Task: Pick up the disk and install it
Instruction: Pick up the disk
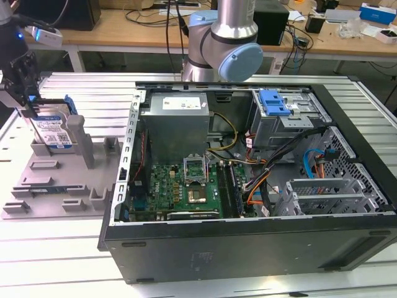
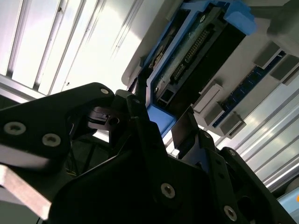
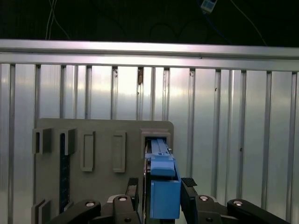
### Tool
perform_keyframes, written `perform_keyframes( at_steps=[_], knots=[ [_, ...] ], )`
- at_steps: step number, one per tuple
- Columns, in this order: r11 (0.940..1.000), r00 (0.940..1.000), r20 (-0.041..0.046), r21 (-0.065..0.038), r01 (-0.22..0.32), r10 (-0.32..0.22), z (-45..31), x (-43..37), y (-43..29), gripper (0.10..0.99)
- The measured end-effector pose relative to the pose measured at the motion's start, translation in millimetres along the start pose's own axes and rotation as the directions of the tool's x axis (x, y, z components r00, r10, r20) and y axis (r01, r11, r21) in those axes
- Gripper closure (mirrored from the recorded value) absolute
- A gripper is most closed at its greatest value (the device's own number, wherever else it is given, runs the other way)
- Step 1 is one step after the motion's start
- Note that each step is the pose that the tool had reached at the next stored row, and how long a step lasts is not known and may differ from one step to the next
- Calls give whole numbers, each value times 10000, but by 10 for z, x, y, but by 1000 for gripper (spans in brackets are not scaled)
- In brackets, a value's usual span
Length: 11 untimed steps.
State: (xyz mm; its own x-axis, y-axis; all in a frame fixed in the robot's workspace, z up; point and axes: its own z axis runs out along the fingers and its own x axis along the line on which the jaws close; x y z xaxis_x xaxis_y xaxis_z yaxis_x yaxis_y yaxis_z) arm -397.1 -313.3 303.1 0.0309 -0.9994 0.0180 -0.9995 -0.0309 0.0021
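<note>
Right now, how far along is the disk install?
Done: the gripper is at the disk, straddling its top edge in the first wrist view. In hand: nothing lifted; the disk stands in its grey holder, outside the case. Left: pickup and install, neither yet done.

Wood desk (image 1: 118, 30) behind, slatted alu tabletop (image 1: 49, 254)

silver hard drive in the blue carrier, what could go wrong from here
The silver hard drive in its blue plastic carrier stands upright in a slot of the grey plastic holder; a tilted lift might jam it or drag the holder along. The black gripper sits at the carrier's top end, so a shallow hold could let it slip.
</note>
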Motion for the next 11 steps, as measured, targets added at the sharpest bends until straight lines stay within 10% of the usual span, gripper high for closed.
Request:
perform_keyframes(
  at_steps=[11],
  knots=[
    [10000,10000,0,-1,1,-1,33,1,0,624]
  ],
)
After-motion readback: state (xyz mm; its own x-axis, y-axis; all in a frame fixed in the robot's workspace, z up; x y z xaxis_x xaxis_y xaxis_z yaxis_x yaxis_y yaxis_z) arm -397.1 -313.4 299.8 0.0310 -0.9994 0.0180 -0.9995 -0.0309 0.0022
